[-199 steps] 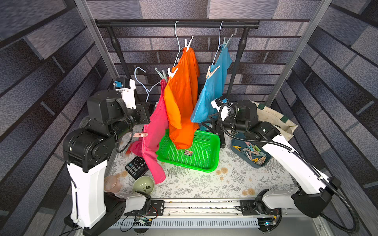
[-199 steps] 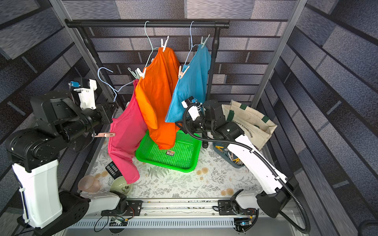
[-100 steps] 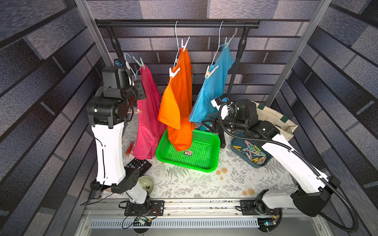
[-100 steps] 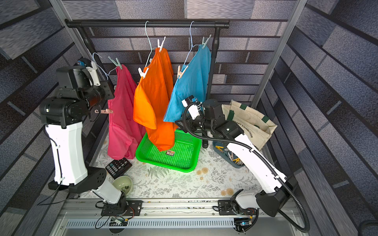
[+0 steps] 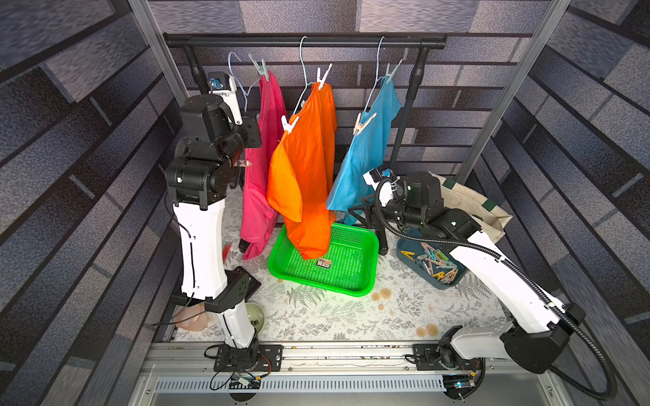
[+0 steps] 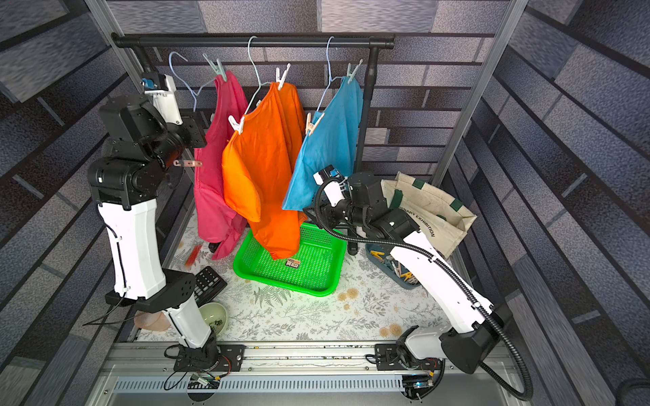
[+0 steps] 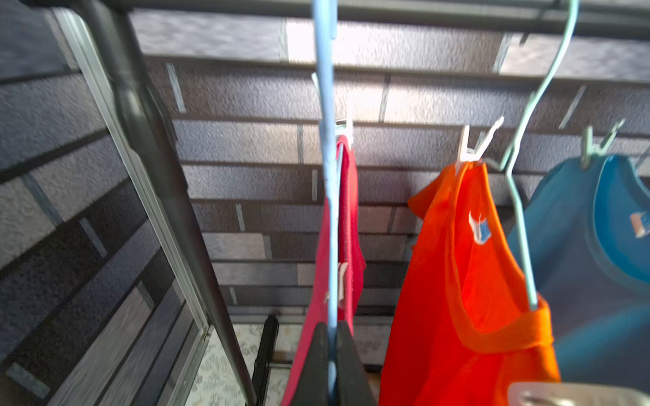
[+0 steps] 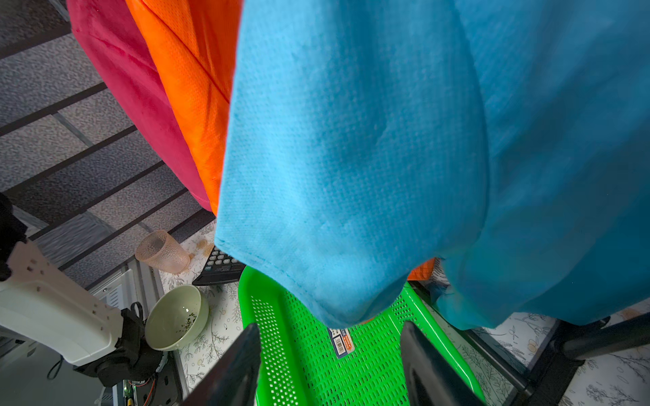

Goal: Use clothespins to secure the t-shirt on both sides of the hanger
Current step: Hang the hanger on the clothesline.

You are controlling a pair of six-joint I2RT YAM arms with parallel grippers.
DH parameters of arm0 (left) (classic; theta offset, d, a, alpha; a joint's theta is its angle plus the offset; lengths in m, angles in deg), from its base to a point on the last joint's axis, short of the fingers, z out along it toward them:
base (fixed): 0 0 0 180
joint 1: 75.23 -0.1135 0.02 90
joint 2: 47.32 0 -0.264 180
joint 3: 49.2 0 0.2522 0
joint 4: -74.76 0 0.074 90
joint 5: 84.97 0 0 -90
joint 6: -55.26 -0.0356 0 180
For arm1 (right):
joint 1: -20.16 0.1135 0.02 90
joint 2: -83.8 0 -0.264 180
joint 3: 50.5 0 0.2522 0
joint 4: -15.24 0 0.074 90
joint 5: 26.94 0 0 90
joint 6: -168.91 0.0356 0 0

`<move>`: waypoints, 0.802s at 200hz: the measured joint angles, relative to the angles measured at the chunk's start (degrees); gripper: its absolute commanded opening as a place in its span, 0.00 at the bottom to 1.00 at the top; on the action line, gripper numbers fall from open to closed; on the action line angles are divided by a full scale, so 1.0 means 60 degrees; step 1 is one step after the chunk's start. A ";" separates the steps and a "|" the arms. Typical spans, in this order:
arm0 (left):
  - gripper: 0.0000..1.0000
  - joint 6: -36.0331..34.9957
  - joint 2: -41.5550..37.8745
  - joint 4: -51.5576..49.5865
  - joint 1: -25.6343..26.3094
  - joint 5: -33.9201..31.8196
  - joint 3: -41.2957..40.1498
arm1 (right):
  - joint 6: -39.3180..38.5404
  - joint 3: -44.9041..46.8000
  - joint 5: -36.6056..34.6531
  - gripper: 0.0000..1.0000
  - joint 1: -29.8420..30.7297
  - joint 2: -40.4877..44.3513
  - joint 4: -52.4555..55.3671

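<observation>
Pink shirt (image 5: 263, 140) hangs on a hanger (image 7: 329, 175) pinched in the left tool (image 7: 332, 355), crowding the rail post (image 7: 133, 105); its near shoulder hides behind the left arm (image 5: 211, 140). Clothespins (image 5: 434, 262) lie in a bin (image 5: 402, 244), partly behind the right arm (image 5: 492, 277). Right tool (image 8: 330, 327) gapes, empty, under the blue shirt (image 8: 351, 140).

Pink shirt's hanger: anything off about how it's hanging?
Yes. The pink shirt's hanger is not on the rail: its hook appears to sit free below it, held up only by the left hand, shut on its wire. The orange shirt and blue shirt hang from hooks over the rail.
</observation>
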 measured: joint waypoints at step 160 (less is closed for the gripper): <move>0.05 0.1676 0.3093 0.4911 -0.1239 0.1392 0.0481 | 0.0645 0.0907 -0.0219 0.62 0.0000 -0.0197 -0.0215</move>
